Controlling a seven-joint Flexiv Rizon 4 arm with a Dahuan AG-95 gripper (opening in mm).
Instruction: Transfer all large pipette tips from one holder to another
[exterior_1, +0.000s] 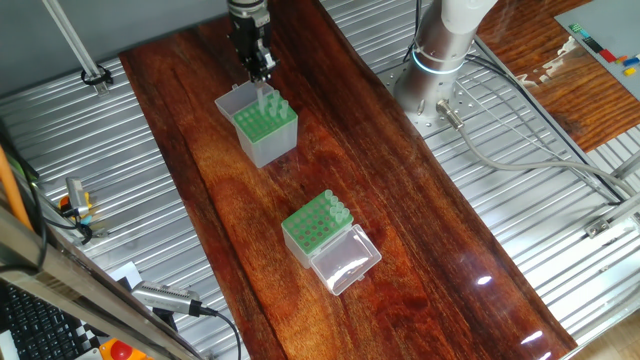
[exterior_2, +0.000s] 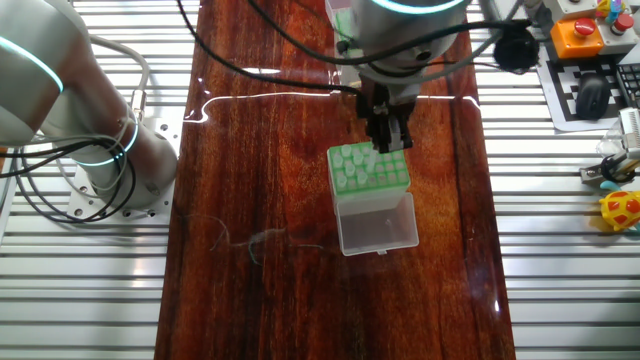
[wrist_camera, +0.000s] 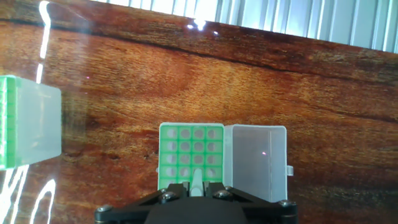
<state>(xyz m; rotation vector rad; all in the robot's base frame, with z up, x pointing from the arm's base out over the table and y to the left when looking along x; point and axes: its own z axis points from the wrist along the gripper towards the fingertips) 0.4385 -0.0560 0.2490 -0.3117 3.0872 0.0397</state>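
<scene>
My gripper (wrist_camera: 196, 188) is shut on one pale large pipette tip (wrist_camera: 196, 181). It is point down, still partly in a hole of one green-topped box (wrist_camera: 190, 149), whose clear lid (wrist_camera: 256, 163) lies open beside it. In one fixed view the gripper (exterior_1: 260, 68) is above this box (exterior_1: 265, 128). In the other fixed view the gripper (exterior_2: 388, 140) is over the same box (exterior_2: 368, 168), which holds several tips. The other, similar green-topped box (exterior_1: 318, 232) stands apart with a row of tips (exterior_1: 336, 210) along one edge. It shows at the left of the hand view (wrist_camera: 28, 124).
The robot base (exterior_1: 440, 60) stands on the ribbed metal table beside the wooden board (exterior_1: 400, 200), with cables (exterior_1: 520, 150) running from it. An orange stop button (exterior_2: 580, 35) and small toys (exterior_2: 622, 205) lie off the board's edge.
</scene>
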